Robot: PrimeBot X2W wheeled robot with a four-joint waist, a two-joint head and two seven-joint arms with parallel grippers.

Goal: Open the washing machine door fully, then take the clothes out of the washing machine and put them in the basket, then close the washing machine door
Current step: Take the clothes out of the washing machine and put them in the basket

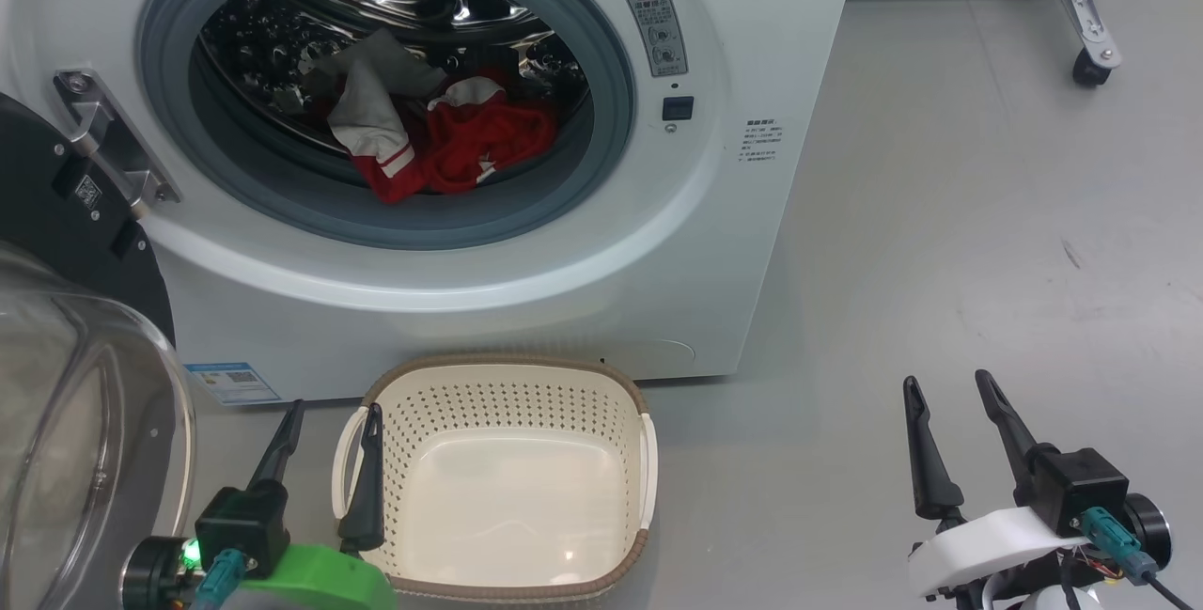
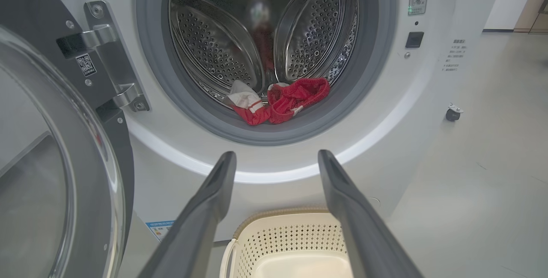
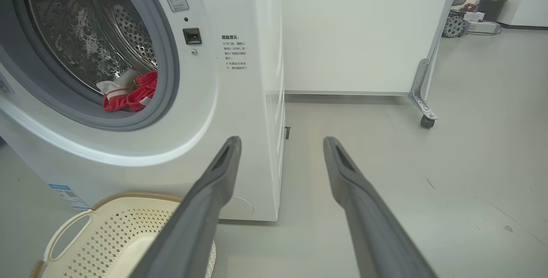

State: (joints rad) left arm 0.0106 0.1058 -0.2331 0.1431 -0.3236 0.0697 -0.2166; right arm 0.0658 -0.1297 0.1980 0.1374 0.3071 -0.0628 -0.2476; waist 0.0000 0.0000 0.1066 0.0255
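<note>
The clothes (image 1: 442, 135) are lying in the washing machine (image 1: 564, 290) drum behind its swung-open door (image 1: 75, 384), so I am holding both grippers, left (image 1: 329, 455) and right (image 1: 959, 445), fingers apart, by the waiting basket (image 1: 507, 384).

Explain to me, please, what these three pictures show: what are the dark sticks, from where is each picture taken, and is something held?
The dark sticks are a wheeled robot's gripper fingers. The head view looks down: the left gripper beside the oval cream plastic basket, the right gripper over grey floor. Both are open and hold nothing. The other pictures come from cameras on each wrist, looking along that gripper's fingers. The big white front-loading washing machine stands with its round black glass-windowed door swung open. Red-and-white soft clothes lie in the steel drum. The basket is empty.
</note>
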